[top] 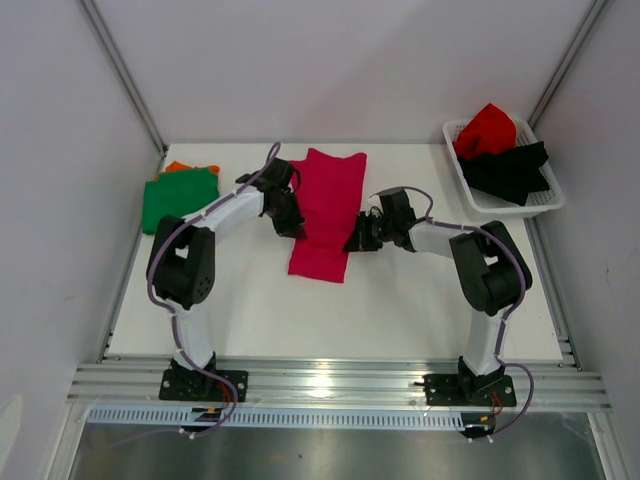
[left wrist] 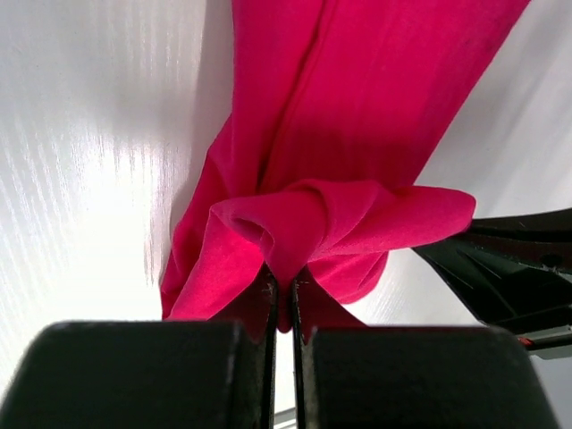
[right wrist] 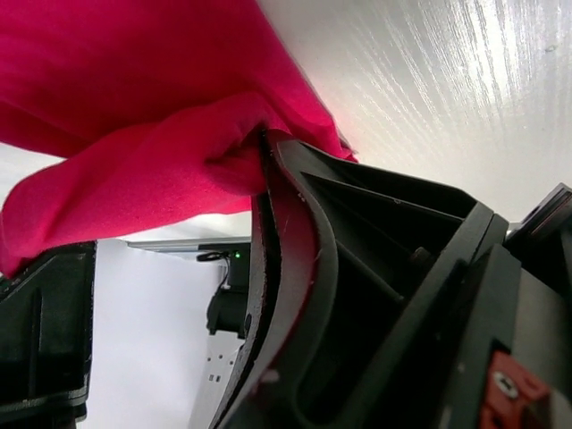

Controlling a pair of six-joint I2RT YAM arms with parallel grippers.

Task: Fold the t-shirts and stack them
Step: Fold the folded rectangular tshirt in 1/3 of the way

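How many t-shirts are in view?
5: pink shirt mid-table; green shirt far left; orange shirt peeking out behind it; red shirt and black shirt in the basket. Others may be hidden.

Orange t-shirt (top: 178, 166) mostly under green t-shirt (top: 180, 200)

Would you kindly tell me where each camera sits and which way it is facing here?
Top external: fixed above and behind the robot, looking down on the table; the whole robot shows, with the left gripper and right gripper.
Left wrist: on the left arm, looking along its shut fingers at the pinched magenta-pink t-shirt.
Right wrist: on the right arm, low over the table, facing the same shirt; its shut fingers fill the view.
Shared: all three views show the magenta-pink t-shirt, gripped at opposite edges.
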